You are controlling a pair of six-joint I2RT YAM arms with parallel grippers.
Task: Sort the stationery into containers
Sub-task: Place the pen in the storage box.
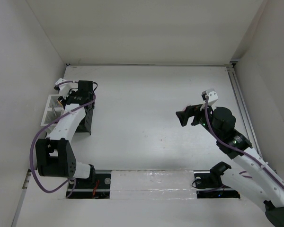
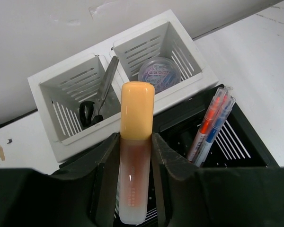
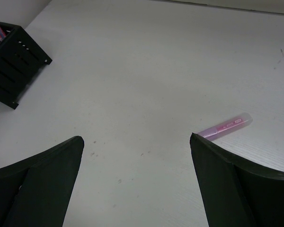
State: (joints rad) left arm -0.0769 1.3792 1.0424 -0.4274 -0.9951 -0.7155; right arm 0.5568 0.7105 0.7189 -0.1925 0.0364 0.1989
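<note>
Looking down through the left wrist camera, I see the left end effector [image 2: 135,139] clenched on the orange highlighter [image 2: 137,113]. Both fingers [image 2: 104,165] press against the lower, clear part of its barrel, and the orange cap stands upright above them. The highlighter hangs over the black box [image 2: 184,111], with its lower end inside the opening.

Two pens [image 2: 210,125], one orange and one blue, already lean together in the box's right-hand corner, their tips poking above the rim. They sit apart from the highlighter, with open floor between.

Just behind the black box, and touching it or nearly so, is the white organiser [image 2: 110,53] with its two compartments. In this view the left compartment holds the scissors [image 2: 104,92], handles down and blades leaning up against the dividing wall. The right one holds a round clear case of paper clips [image 2: 158,73] lying on the bottom. Both boxes stand close to the side wall of the enclosure, which crowds the left arm from that side.

Over on the other half of the surface [image 3: 132,71], the right end effector [image 3: 136,138] is released, jaws spread wide and grasping nothing. A pink highlighter [image 3: 225,126] lies flat on the surface just beyond its right finger, which covers one end of it. From this wrist camera the black box shows far off at the upper left, well apart from the pink highlighter.
</note>
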